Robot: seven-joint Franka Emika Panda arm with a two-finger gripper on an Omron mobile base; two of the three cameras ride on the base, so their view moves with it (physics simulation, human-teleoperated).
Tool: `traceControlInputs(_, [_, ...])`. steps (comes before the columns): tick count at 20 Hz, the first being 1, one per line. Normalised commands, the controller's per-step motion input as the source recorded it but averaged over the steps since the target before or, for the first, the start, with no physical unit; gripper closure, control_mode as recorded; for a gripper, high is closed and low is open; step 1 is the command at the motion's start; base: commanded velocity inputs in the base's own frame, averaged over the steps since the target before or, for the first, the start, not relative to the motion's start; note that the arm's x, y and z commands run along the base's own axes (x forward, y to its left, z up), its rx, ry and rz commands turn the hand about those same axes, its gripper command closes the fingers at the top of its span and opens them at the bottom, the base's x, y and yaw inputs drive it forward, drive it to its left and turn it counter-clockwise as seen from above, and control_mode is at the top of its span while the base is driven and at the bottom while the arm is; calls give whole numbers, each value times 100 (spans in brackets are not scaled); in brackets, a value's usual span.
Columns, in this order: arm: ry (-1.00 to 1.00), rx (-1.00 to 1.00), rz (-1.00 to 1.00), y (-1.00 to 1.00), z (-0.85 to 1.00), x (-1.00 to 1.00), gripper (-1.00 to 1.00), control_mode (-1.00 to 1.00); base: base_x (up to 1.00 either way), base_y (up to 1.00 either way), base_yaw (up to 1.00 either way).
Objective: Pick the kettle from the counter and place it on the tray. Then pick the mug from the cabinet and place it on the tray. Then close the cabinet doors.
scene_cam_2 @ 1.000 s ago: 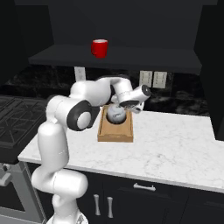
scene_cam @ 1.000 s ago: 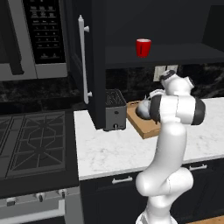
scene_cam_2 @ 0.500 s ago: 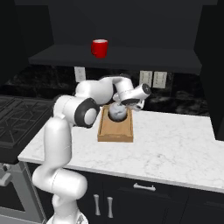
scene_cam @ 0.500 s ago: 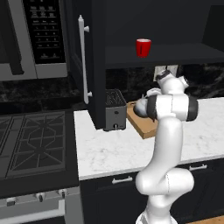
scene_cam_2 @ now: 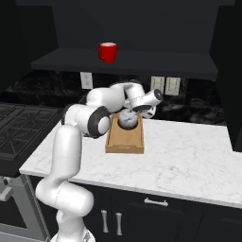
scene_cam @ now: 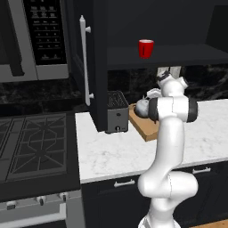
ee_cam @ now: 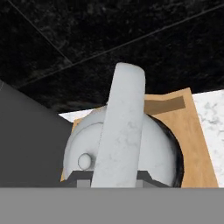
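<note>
The silver-grey kettle is at the far end of the wooden tray, on the white marble counter. My gripper is shut on its arched handle, which fills the hand view between my fingertips. Whether the kettle's base touches the tray I cannot tell. In the left base view the kettle shows just left of my forearm, over the tray. The red mug stands upright on the open cabinet's dark shelf, well above the gripper.
A black-and-silver toaster stands right beside the tray on its left. The cabinet's left door hangs open with its silver bar handle towards me. The stovetop and microwave lie further left. Bare counter extends right of the tray.
My upper arm and elbow have shifted a little while the hand stays over the tray's far end with the kettle. The mug and door have not moved.
</note>
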Motion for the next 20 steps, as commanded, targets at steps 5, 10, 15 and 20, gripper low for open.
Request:
traceControlInputs(5, [4, 0, 0, 3, -36, 0, 100, -100, 0, 0, 0])
traceControlInputs(10, [0, 0, 0, 1, -21, -29, 100, -100, 0, 0, 0])
traceControlInputs(15, [0, 0, 0, 3, -5, -32, 100, -100, 0, 0, 0])
traceControlInputs(20, [3, -2, 0, 24, -25, 0, -100, -100, 0, 0, 0])
